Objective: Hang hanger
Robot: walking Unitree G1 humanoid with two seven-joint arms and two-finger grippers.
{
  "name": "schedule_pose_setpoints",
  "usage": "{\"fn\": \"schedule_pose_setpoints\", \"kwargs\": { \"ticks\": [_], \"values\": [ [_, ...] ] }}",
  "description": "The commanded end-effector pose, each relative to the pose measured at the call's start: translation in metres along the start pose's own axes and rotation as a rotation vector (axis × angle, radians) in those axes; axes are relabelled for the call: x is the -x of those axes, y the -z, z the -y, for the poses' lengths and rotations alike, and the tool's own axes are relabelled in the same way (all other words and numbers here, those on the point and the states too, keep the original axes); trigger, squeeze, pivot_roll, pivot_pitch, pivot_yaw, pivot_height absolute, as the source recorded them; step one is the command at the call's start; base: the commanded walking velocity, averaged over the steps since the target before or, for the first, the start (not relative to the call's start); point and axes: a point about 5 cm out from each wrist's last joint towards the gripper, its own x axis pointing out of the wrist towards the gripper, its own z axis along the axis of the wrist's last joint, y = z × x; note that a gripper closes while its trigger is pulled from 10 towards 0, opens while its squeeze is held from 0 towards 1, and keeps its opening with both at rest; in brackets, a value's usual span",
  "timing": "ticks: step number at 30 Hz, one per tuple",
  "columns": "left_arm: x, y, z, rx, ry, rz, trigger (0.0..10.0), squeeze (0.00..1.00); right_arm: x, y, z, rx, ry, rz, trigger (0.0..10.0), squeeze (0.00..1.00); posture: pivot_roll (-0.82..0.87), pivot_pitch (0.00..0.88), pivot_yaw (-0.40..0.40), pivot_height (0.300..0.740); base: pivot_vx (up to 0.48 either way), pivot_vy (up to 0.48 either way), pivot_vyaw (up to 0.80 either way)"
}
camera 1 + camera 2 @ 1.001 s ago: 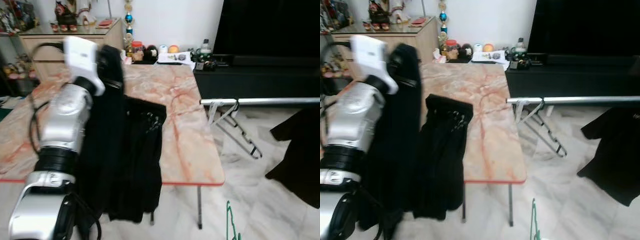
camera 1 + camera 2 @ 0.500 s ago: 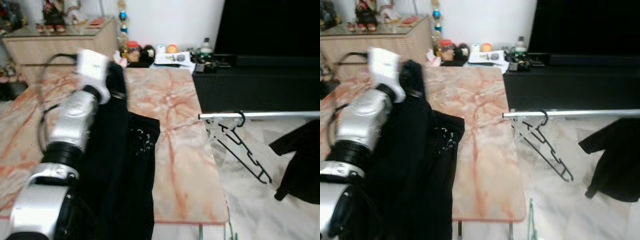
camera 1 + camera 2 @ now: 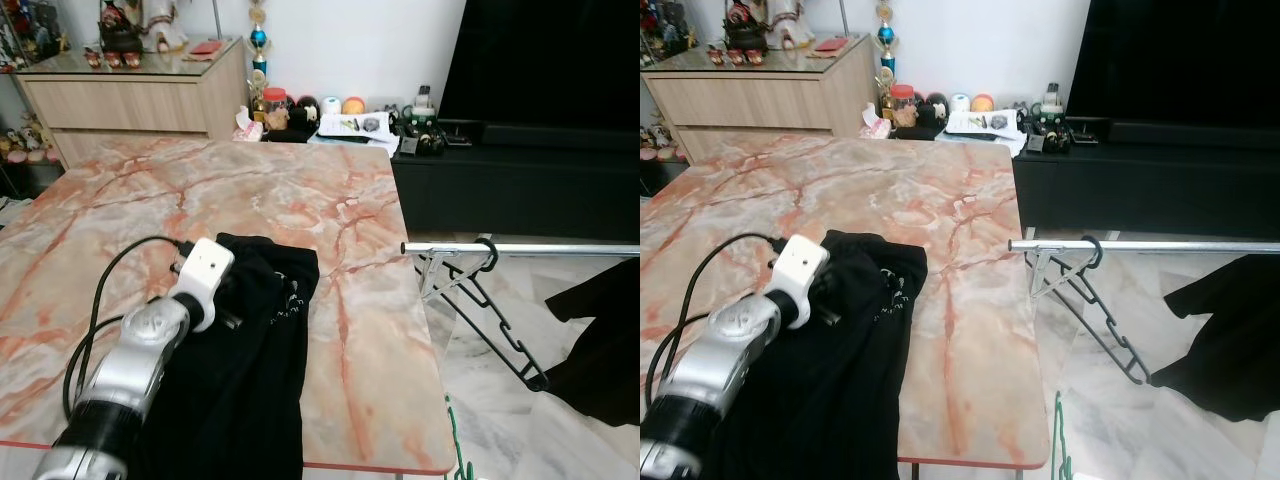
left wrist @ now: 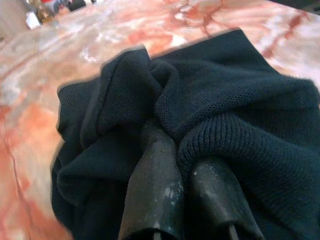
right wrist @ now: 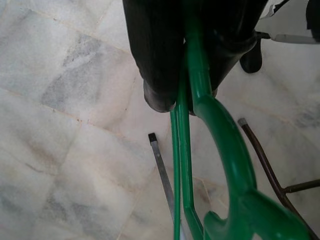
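Between the right fingers (image 5: 155, 75) sits the green hanger (image 5: 215, 130).

1. The left gripper (image 4: 180, 165) sits low on a marble table (image 3: 330, 200), its closed fingers buried in folds of a dark knit garment (image 4: 240, 115) that crowd both sides and the front of the tips.
2. Beyond the garment ahead of this gripper, the tabletop lies bare and open.
3. Farther ahead, clutter (image 3: 350, 120) lines the table's far edge.
4. To this gripper's right, past the table edge, a metal rail (image 3: 540, 248) crosses open floor, carrying a black hanger (image 3: 495, 310).
5. The right gripper (image 5: 182, 97), clamped on a green hanger (image 5: 220, 145), hangs over bare marble floor (image 5: 65, 125); thin metal legs (image 5: 162, 175) stand close below its tips.
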Motion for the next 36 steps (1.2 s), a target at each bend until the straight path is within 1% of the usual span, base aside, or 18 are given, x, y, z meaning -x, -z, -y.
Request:
{"fn": "schedule_pose_setpoints", "kwargs": {
  "ticks": [1,2,3,8,9,10,14,17,19,20,23,26,28,29,30,31,34,36],
  "values": [
    [0.007,-0.003,-0.003,0.011,-0.036,0.016,10.0,0.67,0.0,0.001,-0.001,0.006,-0.006,-0.008,10.0,0.0,0.16,0.0,0.003,0.74,0.0,0.0,0.0],
    [0.009,-0.003,-0.003,0.002,-0.043,0.015,10.0,0.72,0.0,0.001,0.0,0.007,-0.006,-0.01,10.0,0.0,0.16,0.0,0.003,0.74,0.0,0.0,0.0],
    [0.011,-0.002,-0.002,-0.004,-0.043,0.014,10.0,0.81,0.0,0.002,0.0,0.007,-0.006,-0.012,10.0,0.0,0.16,0.0,0.002,0.74,0.0,0.0,0.0],
    [0.026,-0.004,0.001,-0.035,-0.037,0.032,10.0,0.89,0.001,0.007,-0.005,0.015,-0.009,-0.028,10.0,0.0,0.16,0.0,0.003,0.74,0.0,0.0,0.0],
    [0.028,-0.005,0.002,-0.046,-0.036,0.037,10.0,0.92,0.001,0.008,-0.006,0.017,-0.01,-0.03,10.0,0.0,0.16,0.0,0.003,0.74,0.0,0.0,0.0],
    [0.032,-0.008,0.003,-0.042,-0.022,0.052,10.0,1.0,0.001,0.01,-0.008,0.019,-0.012,-0.034,10.0,0.0,0.16,0.0,0.002,0.74,0.0,0.0,0.0],
    [0.041,-0.01,0.005,-0.066,0.021,0.055,10.0,1.0,0.001,0.013,-0.011,0.022,-0.015,-0.042,10.0,0.0,0.16,0.0,0.003,0.74,0.0,0.0,0.0],
    [0.051,-0.005,0.002,-0.145,0.06,0.02,10.0,1.0,0.002,0.016,-0.014,0.028,-0.019,-0.049,10.0,0.0,0.16,0.0,0.004,0.74,0.0,0.0,0.0],
    [0.058,-0.003,0.001,-0.15,0.082,0.002,10.0,1.0,0.002,0.017,-0.014,0.029,-0.019,-0.052,10.0,0.0,0.16,0.0,0.007,0.74,0.0,0.0,0.0],
    [0.065,-0.003,0.0,-0.154,0.114,-0.008,10.0,1.0,0.002,0.018,-0.014,0.029,-0.02,-0.053,10.0,0.0,0.16,0.0,0.007,0.74,0.0,0.0,0.0],
    [0.072,-0.005,-0.003,-0.147,0.131,-0.008,10.0,1.0,0.002,0.018,-0.014,0.029,-0.019,-0.053,10.0,0.0,0.16,0.0,0.007,0.74,0.0,0.0,0.0],
    [0.079,-0.009,-0.012,-0.111,0.079,0.018,10.0,1.0,0.002,0.017,-0.011,0.029,-0.015,-0.051,10.0,0.0,0.16,0.0,0.011,0.74,0.0,0.0,0.0],
    [0.079,-0.015,-0.03,-0.053,-0.099,0.08,10.0,0.98,0.002,0.015,-0.007,0.029,-0.011,-0.046,10.0,0.0,0.16,0.0,0.01,0.74,0.0,0.0,0.0],
    [0.08,-0.018,-0.05,0.041,-0.351,0.137,10.0,0.0,0.002,0.013,-0.004,0.03,-0.007,-0.042,10.0,0.0,0.16,0.0,0.01,0.74,0.0,0.0,0.0],
    [0.082,-0.017,-0.056,0.105,-0.448,0.156,10.0,0.0,0.002,0.012,-0.002,0.03,-0.005,-0.041,10.0,0.0,0.16,0.0,0.01,0.74,0.0,0.0,0.0],
    [0.083,-0.017,-0.056,0.118,-0.459,0.161,10.0,0.0,0.002,0.012,-0.001,0.03,-0.004,-0.04,10.0,0.0,0.16,0.0,0.01,0.74,0.0,0.0,0.0],
    [0.082,-0.016,-0.045,0.127,-0.433,0.183,10.0,0.0,0.002,0.011,0.001,0.031,-0.003,-0.038,10.0,0.0,0.15,0.0,0.008,0.74,0.0,0.0,0.0],
    [0.079,-0.013,-0.036,0.122,-0.393,0.164,10.0,0.0,0.002,0.01,0.002,0.033,-0.001,-0.037,10.0,0.0,0.15,0.0,0.008,0.74,0.0,0.0,0.0]
  ]
}}
